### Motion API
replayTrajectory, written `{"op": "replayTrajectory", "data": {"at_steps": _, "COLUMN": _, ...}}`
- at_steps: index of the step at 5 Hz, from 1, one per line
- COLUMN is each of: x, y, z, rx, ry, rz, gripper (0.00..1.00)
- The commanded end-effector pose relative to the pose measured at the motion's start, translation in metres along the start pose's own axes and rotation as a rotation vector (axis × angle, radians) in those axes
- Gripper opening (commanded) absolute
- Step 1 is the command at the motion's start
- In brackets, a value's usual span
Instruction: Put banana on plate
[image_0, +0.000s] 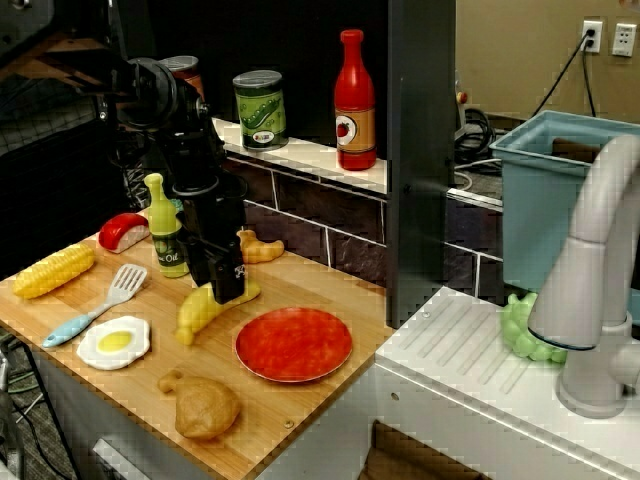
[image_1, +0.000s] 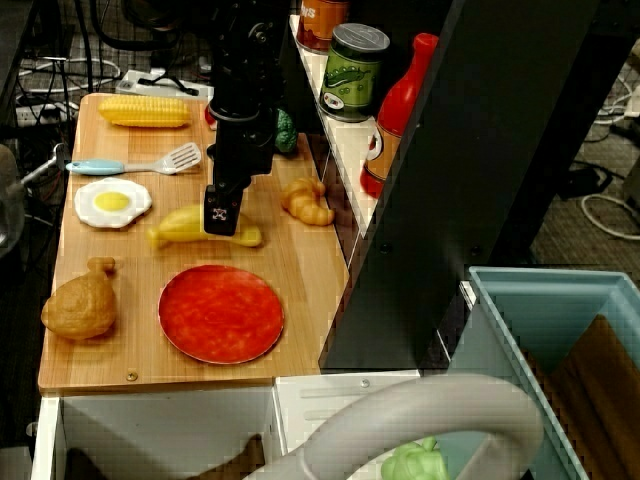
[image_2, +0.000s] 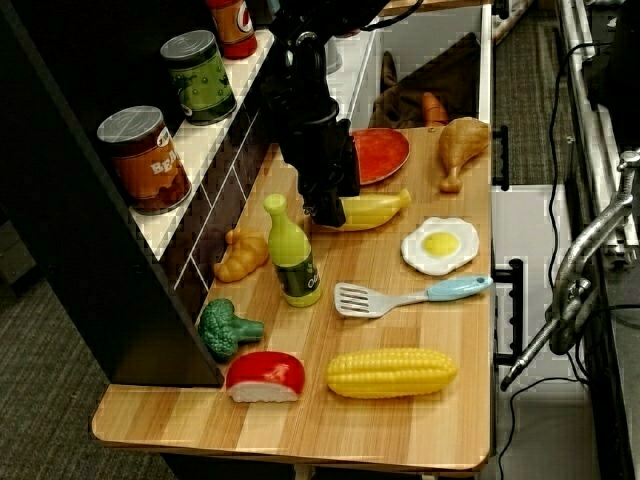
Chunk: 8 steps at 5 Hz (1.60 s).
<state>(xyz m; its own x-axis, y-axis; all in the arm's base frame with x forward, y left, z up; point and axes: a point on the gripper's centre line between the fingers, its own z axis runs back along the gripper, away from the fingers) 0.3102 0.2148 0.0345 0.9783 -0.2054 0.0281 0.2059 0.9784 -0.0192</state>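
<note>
Right now your hand (image_1: 221, 212) sits low over the banana (image_1: 178, 226), which lies on the desk (image_1: 300, 270) just beside the plate (image_1: 221, 313); whether it has closed, I cannot tell. A smooth, curved banana could squirt sideways toward the fried egg (image_1: 112, 203) if you pinch off-centre.

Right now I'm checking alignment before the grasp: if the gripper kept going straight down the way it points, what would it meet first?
Most likely the banana: the gripper points down directly over it, possibly touching already.
</note>
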Motion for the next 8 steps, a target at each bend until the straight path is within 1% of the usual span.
{"op": "replayTrajectory", "data": {"at_steps": 1, "x": 0.001, "y": 0.004, "z": 0.018, "rx": 0.047, "ry": -0.044, "rz": 0.037, "gripper": 0.0}}
{"op": "replayTrajectory", "data": {"at_steps": 2, "x": -0.002, "y": 0.003, "z": 0.014, "rx": 0.054, "ry": -0.048, "rz": 0.043, "gripper": 0.0}}
{"op": "replayTrajectory", "data": {"at_steps": 3, "x": -0.002, "y": 0.002, "z": 0.021, "rx": 0.045, "ry": -0.058, "rz": 0.034, "gripper": 0.0}}
{"op": "replayTrajectory", "data": {"at_steps": 4, "x": -0.003, "y": 0.0, "z": 0.039, "rx": 0.041, "ry": -0.06, "rz": 0.031, "gripper": 0.0}}
{"op": "replayTrajectory", "data": {"at_steps": 5, "x": -0.004, "y": -0.004, "z": 0.067, "rx": 0.007, "ry": -0.069, "rz": 0.021, "gripper": 0.0}}
{"op": "replayTrajectory", "data": {"at_steps": 6, "x": -0.008, "y": -0.011, "z": 0.092, "rx": -0.059, "ry": -0.066, "rz": 0.001, "gripper": 0.0}}
{"op": "replayTrajectory", "data": {"at_steps": 7, "x": -0.017, "y": -0.032, "z": 0.098, "rx": -0.067, "ry": -0.062, "rz": -0.032, "gripper": 0.0}}
{"op": "replayTrajectory", "data": {"at_steps": 8, "x": -0.028, "y": -0.054, "z": 0.087, "rx": -0.063, "ry": -0.053, "rz": -0.072, "gripper": 0.0}}
